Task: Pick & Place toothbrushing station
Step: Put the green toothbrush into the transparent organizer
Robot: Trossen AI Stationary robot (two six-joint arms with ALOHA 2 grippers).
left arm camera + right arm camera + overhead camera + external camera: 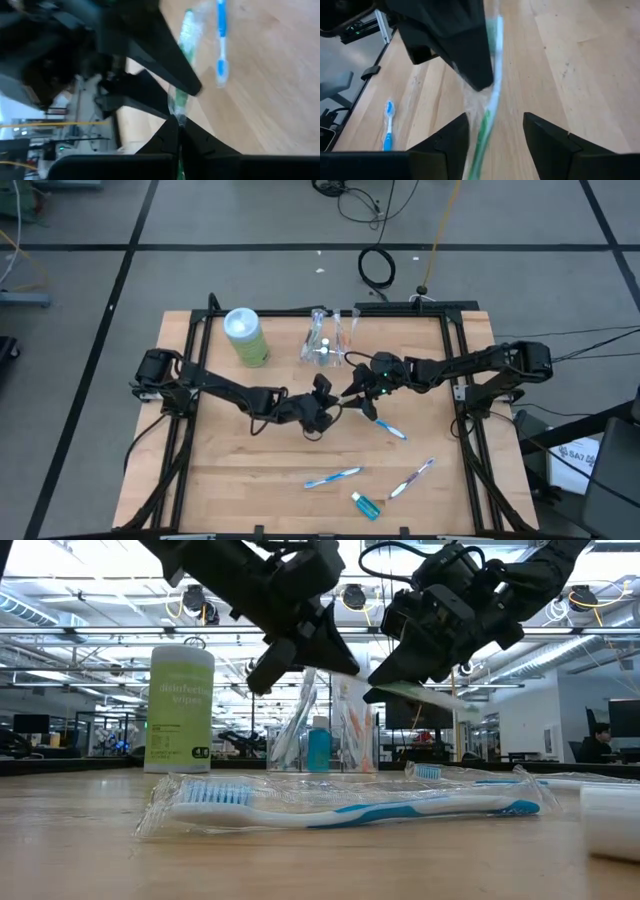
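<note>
Toothbrush (490, 95), green, wrapped, pinched in left gripper (322, 387) shut jaws above counter (240, 480); right gripper (356, 388) jaws spread around it.

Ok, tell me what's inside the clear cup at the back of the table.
The clear cup holds several wrapped toothbrushes standing upright and a small blue tube with a white cap. The cup's bottom is visible behind the wrapped blue toothbrush lying in front.
</note>
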